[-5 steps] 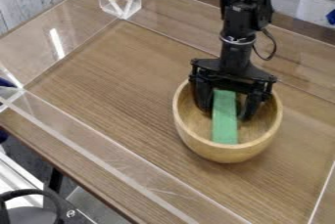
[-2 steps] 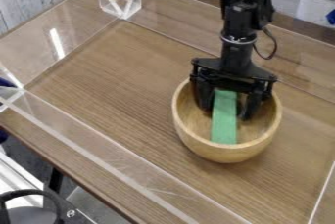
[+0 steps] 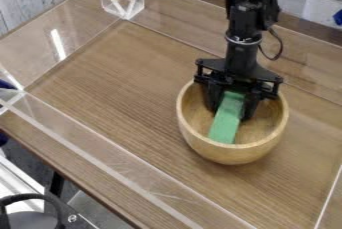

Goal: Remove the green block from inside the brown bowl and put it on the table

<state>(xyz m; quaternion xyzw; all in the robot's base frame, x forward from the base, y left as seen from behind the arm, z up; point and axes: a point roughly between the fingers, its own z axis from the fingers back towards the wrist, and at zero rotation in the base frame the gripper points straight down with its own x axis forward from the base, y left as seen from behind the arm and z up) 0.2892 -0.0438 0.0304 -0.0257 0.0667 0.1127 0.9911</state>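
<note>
The brown bowl (image 3: 201, 143) sits on the table (image 3: 120, 83) at the right of the view. Inside it lies the green block (image 3: 227, 124), slanting from the bowl's near wall up toward its far side. My gripper (image 3: 238, 97) points straight down into the bowl, and its black fingers (image 3: 218, 91) are drawn in against the block's upper end, shut on it. The block's lower end rests against the bowl's inside.
Low clear acrylic walls (image 3: 54, 123) edge the table on the left and front. A clear acrylic corner piece (image 3: 123, 3) stands at the back left. Bare wood-grain surface lies to the left of the bowl.
The fingers, spread wide across the bowl before, have drawn in onto the green block. The block's upper end has shifted slightly. The arm itself has stayed in place.
</note>
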